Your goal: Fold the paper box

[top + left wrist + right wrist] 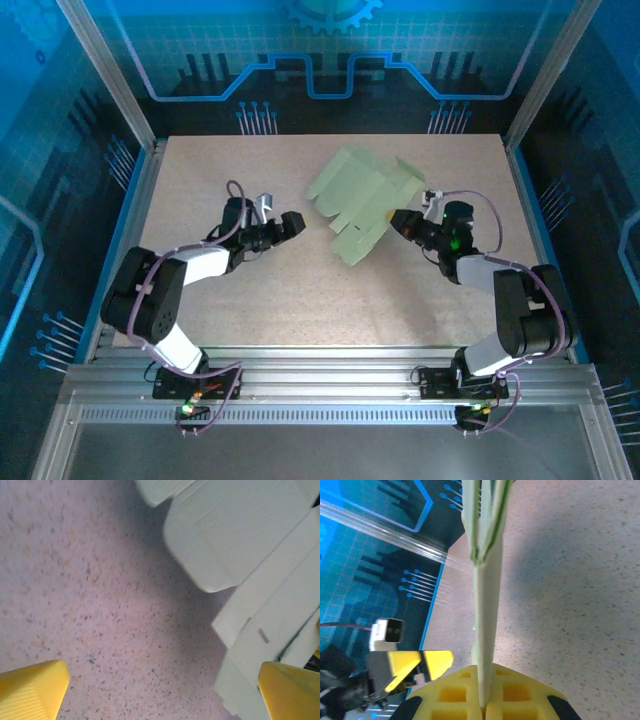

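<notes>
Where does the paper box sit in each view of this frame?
Top external: paper box, just right of centre.
Left wrist: paper box upper right, down the right edge.
Right wrist: edge-on vertical strip at centre, pinched in the right gripper.
Shared landmark: the speckled table.

In the left wrist view the paper box (250, 545) is blurred and runs off the top and right edges; a small grey mark (263, 635) on it is too smeared to identify. The jaws of the left gripper (161, 692) are cropped by the bottom corners. In the right wrist view the paper box stands edge-on, leaves the top edge, and its lower rim is hidden between the jaws of the right gripper (484, 692). From above, those jaws hide its gripped edge.
</notes>
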Available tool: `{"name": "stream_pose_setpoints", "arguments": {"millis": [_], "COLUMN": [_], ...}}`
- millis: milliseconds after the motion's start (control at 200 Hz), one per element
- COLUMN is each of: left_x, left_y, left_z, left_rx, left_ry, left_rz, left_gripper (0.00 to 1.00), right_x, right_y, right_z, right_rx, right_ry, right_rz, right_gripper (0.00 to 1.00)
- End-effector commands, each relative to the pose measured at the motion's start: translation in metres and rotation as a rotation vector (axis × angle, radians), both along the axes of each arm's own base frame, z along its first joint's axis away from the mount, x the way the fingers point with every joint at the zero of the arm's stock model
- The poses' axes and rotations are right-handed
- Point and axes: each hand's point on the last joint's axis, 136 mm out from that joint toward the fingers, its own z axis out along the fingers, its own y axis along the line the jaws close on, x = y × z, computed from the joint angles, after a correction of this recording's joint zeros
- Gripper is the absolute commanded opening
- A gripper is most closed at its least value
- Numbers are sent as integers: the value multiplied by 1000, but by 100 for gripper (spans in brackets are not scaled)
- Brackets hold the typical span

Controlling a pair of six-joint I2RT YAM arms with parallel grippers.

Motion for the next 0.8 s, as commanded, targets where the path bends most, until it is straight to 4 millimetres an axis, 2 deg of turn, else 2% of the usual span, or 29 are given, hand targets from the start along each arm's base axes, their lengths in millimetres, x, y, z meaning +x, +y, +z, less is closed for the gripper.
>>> {"name": "stream_pose_setpoints", "arguments": {"millis": [0,190,300,460,595,795], "left_x": [21,33,32,33,35,36], "left_y": [-21,-45,-63,-77,-86,-87], "left_z": [53,57,56,59,71,80], "left_rx": [-205,-314,-303,-349,-385,-382], "left_ry": [-178,-215,-233,-247,-278,-322], "left_rz": [-29,-88,-138,-167,-193,-206], "left_gripper": [94,78,74,69,62,52], "right_x": [2,-2,-4,-6,-9,-9], "right_y": [5,11,13,20,28,32], "right_z": [32,46,53,61,58,50], "right_rx": [38,88,109,127,131,138], "right_ry": [-95,-98,-95,-95,-71,-33], "right_rz": [54,89,96,124,153,164], "right_gripper": [0,0,0,0,0,0]}}
